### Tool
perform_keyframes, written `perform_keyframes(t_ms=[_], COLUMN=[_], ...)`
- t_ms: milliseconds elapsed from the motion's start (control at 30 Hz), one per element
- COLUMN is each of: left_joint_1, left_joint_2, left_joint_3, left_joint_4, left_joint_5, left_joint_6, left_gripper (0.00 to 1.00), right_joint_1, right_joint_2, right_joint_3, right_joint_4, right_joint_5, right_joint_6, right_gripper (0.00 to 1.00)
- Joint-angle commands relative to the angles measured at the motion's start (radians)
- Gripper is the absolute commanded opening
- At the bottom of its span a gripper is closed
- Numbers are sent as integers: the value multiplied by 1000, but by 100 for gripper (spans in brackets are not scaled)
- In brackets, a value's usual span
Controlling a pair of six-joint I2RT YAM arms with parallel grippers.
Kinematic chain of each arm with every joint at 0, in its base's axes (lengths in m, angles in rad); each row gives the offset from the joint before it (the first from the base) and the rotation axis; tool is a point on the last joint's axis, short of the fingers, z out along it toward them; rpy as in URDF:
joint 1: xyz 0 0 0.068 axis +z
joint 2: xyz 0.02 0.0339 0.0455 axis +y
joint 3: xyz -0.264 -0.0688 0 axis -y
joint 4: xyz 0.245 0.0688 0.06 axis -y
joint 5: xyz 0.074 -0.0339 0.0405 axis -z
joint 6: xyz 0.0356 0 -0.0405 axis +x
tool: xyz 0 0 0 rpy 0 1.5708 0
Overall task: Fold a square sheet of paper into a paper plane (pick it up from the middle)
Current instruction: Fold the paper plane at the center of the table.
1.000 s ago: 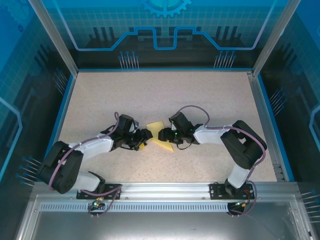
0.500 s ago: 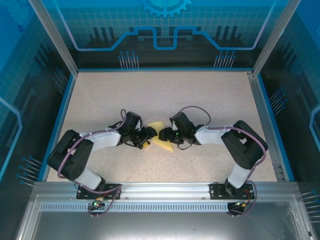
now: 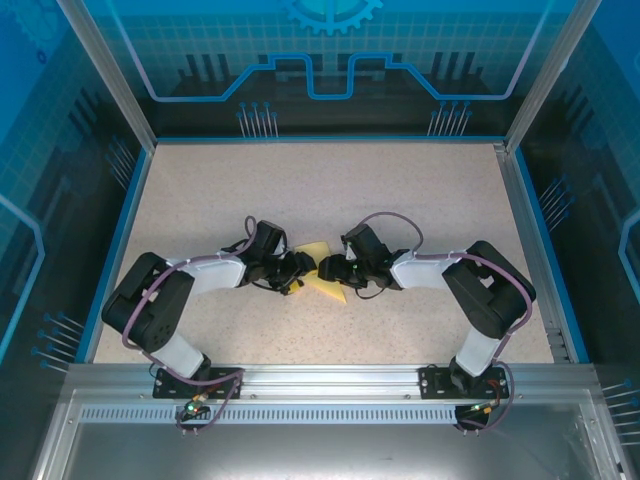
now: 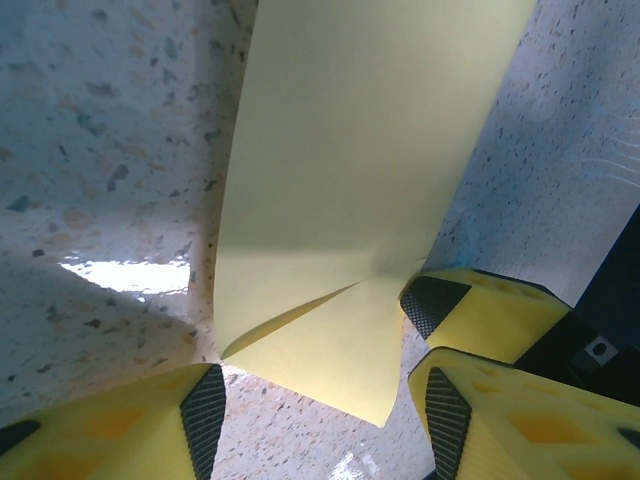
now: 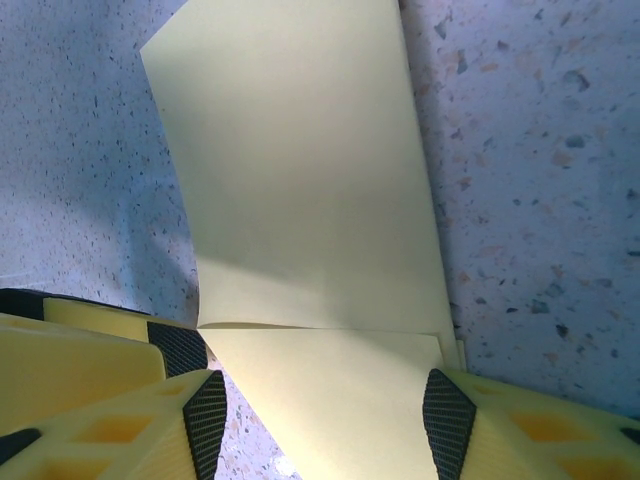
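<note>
Swung in closer now, the left arm (image 3: 205, 278) crowds the yellow paper (image 3: 330, 290) on the counter (image 3: 400, 190). Left gripper (image 3: 297, 270) and right gripper (image 3: 325, 268) straddle it half open, clamping nothing. Several creases so far, so much of the folding's done.

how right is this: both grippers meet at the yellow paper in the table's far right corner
Wrong: the top external view shows the yellow paper mid-table, not in the far right corner. The left gripper and right gripper do meet there.
</note>
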Motion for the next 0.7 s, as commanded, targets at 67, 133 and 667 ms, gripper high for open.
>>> perform_keyframes(t_ms=[67, 133, 667], left_joint_1=[-9, -11, -11], left_joint_2=[45, 45, 25], left_joint_3=[19, 20, 16], left_joint_4=[15, 9, 51], left_joint_5=[-23, -33, -24], left_joint_6=[-12, -11, -8], left_gripper=[47, 43, 21], right_joint_1=[-4, -4, -4], right_joint_2=[47, 46, 39], right_joint_3=[-53, -54, -41], right_joint_4=[-76, -79, -112], right_joint_5=[17, 20, 44], right_joint_6=[-7, -8, -47], right_gripper=[53, 49, 46])
